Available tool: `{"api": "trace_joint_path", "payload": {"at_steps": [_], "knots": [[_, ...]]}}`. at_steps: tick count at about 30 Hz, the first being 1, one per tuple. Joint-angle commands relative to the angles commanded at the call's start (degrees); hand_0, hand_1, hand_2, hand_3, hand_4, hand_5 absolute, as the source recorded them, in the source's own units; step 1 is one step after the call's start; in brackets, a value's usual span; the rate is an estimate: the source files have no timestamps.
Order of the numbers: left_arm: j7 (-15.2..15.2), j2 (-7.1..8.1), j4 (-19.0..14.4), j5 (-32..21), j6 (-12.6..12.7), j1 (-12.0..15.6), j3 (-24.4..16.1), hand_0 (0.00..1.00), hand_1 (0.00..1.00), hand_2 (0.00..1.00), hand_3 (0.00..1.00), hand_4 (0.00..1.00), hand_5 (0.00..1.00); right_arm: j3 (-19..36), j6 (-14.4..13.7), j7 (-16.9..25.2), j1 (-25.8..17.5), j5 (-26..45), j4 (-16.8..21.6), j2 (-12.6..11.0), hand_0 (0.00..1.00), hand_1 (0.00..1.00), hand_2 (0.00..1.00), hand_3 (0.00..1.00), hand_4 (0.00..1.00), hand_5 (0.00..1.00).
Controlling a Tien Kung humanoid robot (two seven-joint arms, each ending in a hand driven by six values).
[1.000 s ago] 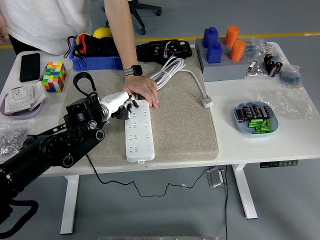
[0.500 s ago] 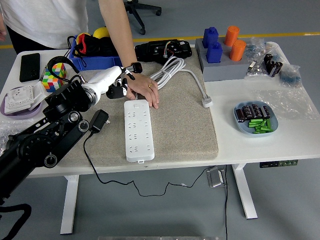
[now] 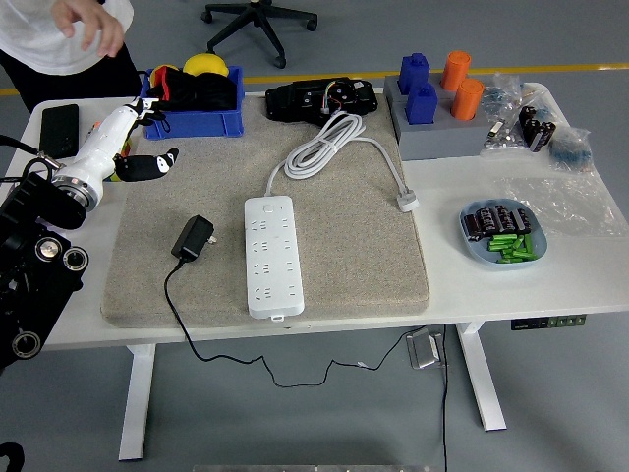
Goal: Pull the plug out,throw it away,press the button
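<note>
A white power strip (image 3: 268,255) lies lengthwise on the grey mat (image 3: 344,246), its button end toward the far side. Its white cable (image 3: 339,143) coils behind it and ends in a white plug (image 3: 406,203). A black plug adapter (image 3: 193,238) lies loose on the mat left of the strip, its black cord (image 3: 182,315) trailing over the near table edge. My left hand (image 3: 133,147) is raised at the far left over the table, fingers spread and empty. My right arm is out of view.
A person stands at the top left, one hand (image 3: 86,22) lifted off the table. A blue bin (image 3: 197,108), a black phone (image 3: 59,130), grey block holder (image 3: 432,118), blue dish (image 3: 501,236) and plastic bags (image 3: 570,197) surround the mat.
My left hand pulled the black plug out of the strip, dropped it on the mat and swung up and left. The person's hand left the strip and withdrew.
</note>
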Motion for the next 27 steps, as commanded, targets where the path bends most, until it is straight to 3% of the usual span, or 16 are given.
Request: {"api": "trace_joint_path", "payload": {"at_steps": [2,3,9,14,15,27], "knots": [[-0.89,-0.01,-0.45,-0.03,0.62,1.43,-1.94,0.895,0.929,0.923,0.938,0.861,0.297,-0.07,0.03,-0.02,-0.05,-0.02,-0.07,0.06,0.749,0.7,0.71,0.724,0.782,0.631],[-1.14,0.01,-0.62,0.01,0.78,2.04,-2.82,0.948,0.986,0.98,0.977,0.902,0.437,-0.06,0.02,-0.02,-0.04,-0.02,-0.08,0.1,0.749,0.7,0.71,0.724,0.782,0.632],[-1.35,0.72,-0.04,-1.26,0.43,4.09,-5.96,0.949,0.989,0.979,0.981,0.901,0.467,-0.16,0.02,0.03,0.24,-0.02,0.02,0.24,0.749,0.7,0.71,0.723,0.782,0.632],[-1.17,1.38,-0.14,-2.16,-0.3,4.82,-7.28,0.949,0.989,0.979,0.981,0.901,0.467,-0.41,0.05,0.03,0.36,0.02,0.04,0.24,0.749,0.7,0.71,0.723,0.782,0.632],[-1.22,1.39,-0.24,-2.19,-0.32,4.88,-7.51,0.924,0.931,0.936,0.98,0.893,0.407,-0.43,0.05,0.02,0.34,0.0,0.01,0.23,0.749,0.7,0.71,0.724,0.782,0.632],[0.42,1.38,-0.73,-1.43,-0.78,5.63,-9.62,0.91,0.896,0.908,0.98,0.862,0.344,-0.51,0.01,-0.02,0.24,0.0,-0.06,0.09,0.749,0.7,0.711,0.724,0.781,0.632]]}}
